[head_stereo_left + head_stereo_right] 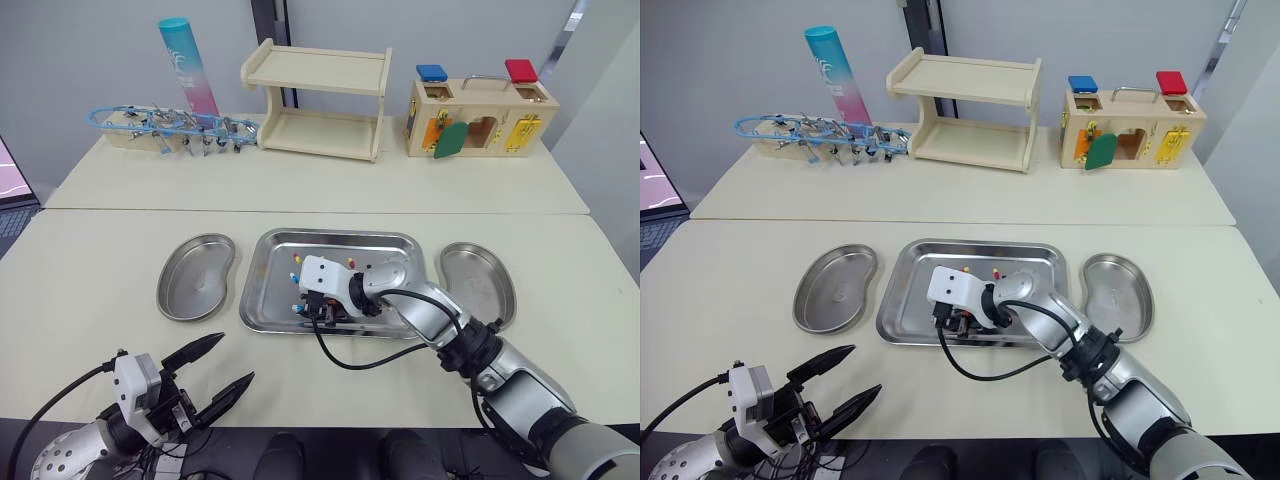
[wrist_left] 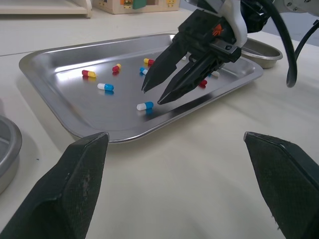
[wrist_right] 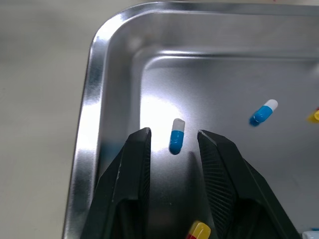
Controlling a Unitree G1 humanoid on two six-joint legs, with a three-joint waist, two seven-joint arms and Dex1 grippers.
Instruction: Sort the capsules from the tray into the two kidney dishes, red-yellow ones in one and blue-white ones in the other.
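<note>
A steel tray [image 1: 268, 282] lies mid-table with several red-yellow and blue-white capsules in it. Two kidney dishes, both bare, flank it: one on the left [image 1: 197, 276] and one on the right [image 1: 478, 282]. My right gripper [image 1: 322, 312] is down in the tray's front-left part, open by a narrow gap. A blue-white capsule [image 3: 176, 135] lies on the tray floor at its fingertips [image 3: 143, 135], untouched. My left gripper [image 1: 225, 365] hovers open and holding nothing near the table's front edge, short of the tray. Other capsules, such as a red-yellow one [image 2: 88, 73], lie farther back.
On the far table stand a wooden shelf [image 1: 318, 100], a wooden latch box [image 1: 480, 118], a blue-pink tube [image 1: 187, 65] and a rack of clips [image 1: 165, 125]. A black cable [image 1: 360, 362] loops from my right wrist over the tray's front rim.
</note>
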